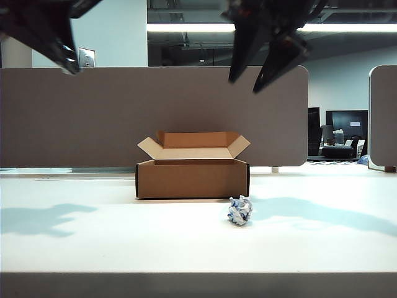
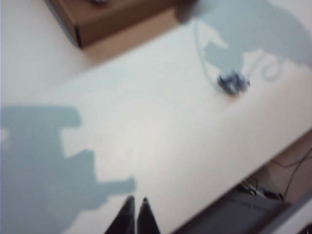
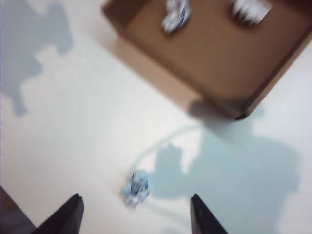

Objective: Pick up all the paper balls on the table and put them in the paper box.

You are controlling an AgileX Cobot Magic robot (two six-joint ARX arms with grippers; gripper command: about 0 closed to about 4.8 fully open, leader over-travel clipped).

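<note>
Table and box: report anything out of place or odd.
One paper ball lies loose on the table in front of the paper box; two others are inside. Both end effectors hang high, left shut, right open. Nothing spilled or damaged.

The box I see is plain brown cardboard, matt, with flat smooth walls and flaps. The bench has a smooth off-white top with a dull, soft sheen. The paper ball lying on it is crumpled white paper, rough and creased, with blue print. Two more paper balls inside the box look the same. Both the left gripper and right gripper look like dark, matt plastic.
</note>
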